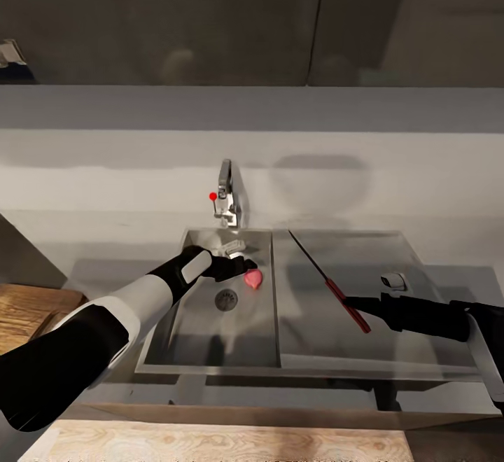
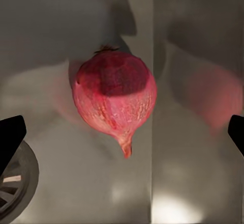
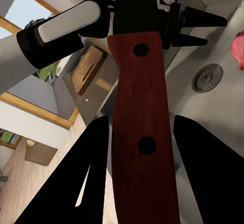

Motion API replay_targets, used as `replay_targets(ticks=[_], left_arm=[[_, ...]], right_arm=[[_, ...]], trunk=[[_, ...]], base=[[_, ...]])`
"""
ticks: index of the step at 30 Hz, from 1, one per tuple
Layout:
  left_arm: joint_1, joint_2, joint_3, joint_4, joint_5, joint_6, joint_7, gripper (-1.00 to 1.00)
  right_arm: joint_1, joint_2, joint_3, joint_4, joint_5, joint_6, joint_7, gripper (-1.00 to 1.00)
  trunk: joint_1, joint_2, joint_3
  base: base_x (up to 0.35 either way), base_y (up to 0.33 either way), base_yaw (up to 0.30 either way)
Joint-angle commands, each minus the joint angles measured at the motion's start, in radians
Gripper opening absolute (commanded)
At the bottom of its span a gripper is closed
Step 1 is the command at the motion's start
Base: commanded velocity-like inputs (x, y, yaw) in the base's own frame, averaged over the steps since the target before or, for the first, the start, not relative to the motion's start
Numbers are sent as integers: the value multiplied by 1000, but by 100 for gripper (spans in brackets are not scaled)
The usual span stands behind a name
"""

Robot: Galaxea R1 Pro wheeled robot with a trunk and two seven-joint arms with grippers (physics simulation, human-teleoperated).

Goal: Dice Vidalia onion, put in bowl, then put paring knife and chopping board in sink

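Head view: my left claw [image 1: 245, 264] gapes wide over the Vidalia onion [image 1: 253, 278] in the sink [image 1: 210, 322]; my right claw [image 1: 353, 301] grips the paring knife [image 1: 329, 282] at three o'clock.

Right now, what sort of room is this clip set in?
Most likely a kitchen: a stainless-steel sink with a chrome tap set into a grey countertop, an onion in the basin, and a paring knife in the right gripper.

No readable text, labels, nos. or brands anywhere; only mark: red dot on tap [image 1: 225, 199].
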Motion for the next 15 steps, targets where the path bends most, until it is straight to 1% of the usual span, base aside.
replay_targets(ticks=[1, 15], left_arm=[[-1, 0, -3, 1, -3, 1, -6, 100], [-1, 0, -3, 0, -3, -10, -7, 100]], right_arm=[[-1, 0, 0, 0, -3, 10, 5, -100], [-1, 1, 2, 0, -3, 10, 5, -100]], trunk=[[1, -2, -3], [1, -2, -26]], base=[[0, 0, 0], [0, 0, 0]])
